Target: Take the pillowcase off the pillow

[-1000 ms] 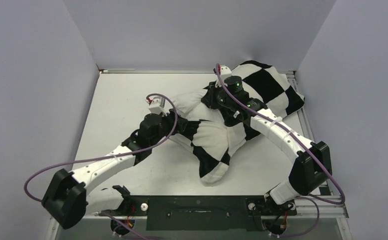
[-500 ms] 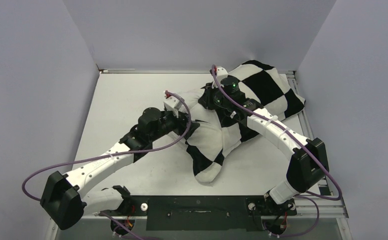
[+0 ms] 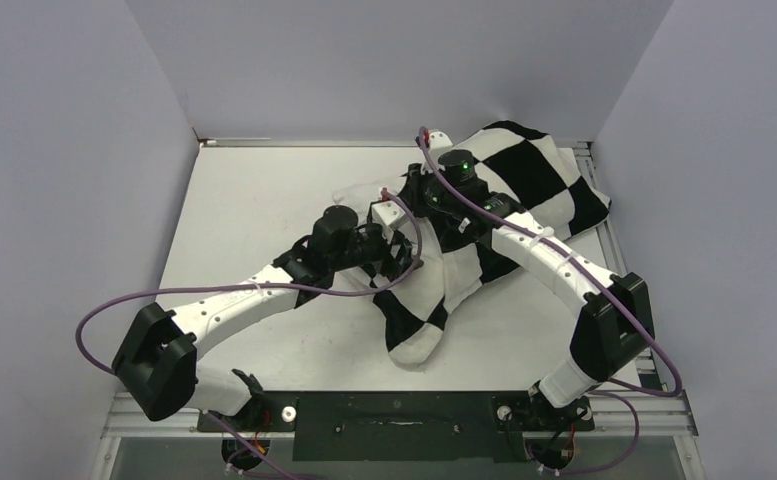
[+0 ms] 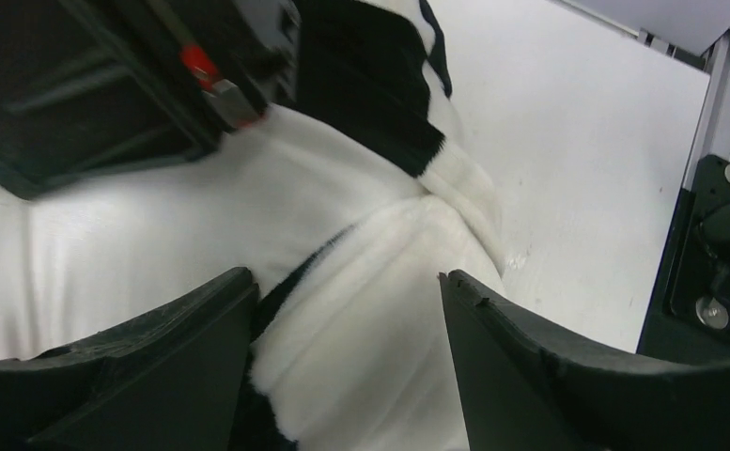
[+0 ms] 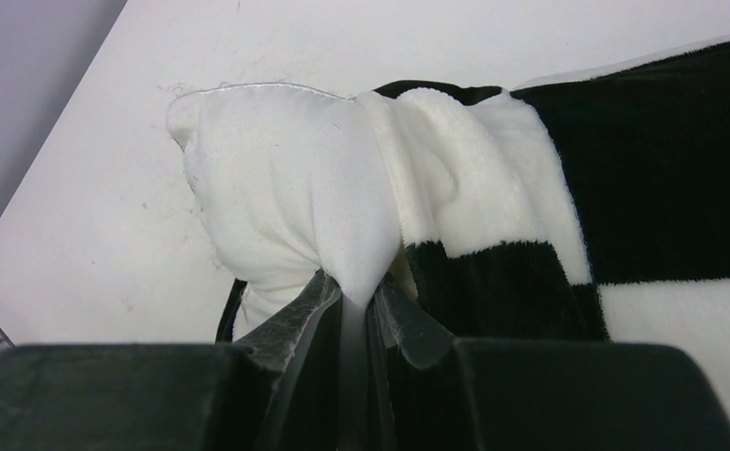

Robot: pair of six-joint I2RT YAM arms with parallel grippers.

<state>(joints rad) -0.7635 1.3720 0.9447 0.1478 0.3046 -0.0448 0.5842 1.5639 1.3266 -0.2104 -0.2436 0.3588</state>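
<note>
The black and white checkered pillowcase (image 3: pixel 539 175) lies bunched at the back right, with a limp flap (image 3: pixel 419 315) trailing toward the front. The plain white pillow (image 3: pixel 364 195) pokes out of it to the left. My right gripper (image 3: pixel 416 195) is shut on a pinch of the pillow's white corner (image 5: pixel 276 188), right beside the pillowcase's edge (image 5: pixel 473 188). My left gripper (image 3: pixel 399 262) is open, its jaws wide apart over a plush white fold of the pillowcase (image 4: pixel 370 310) with a black edge at the left finger (image 4: pixel 154 348).
A metal rail (image 3: pixel 614 245) runs along the table's right edge, close to the pillowcase. Grey walls close in the left, back and right. The arms' base plate (image 3: pixel 394 410) sits at the front. The right gripper's black body (image 4: pixel 88 85) is just above my left jaws.
My left arm has swung right from the pillow's left side to over the pillowcase fold by the right gripper. The right gripper has shifted slightly left, still pinching the pillow.
</note>
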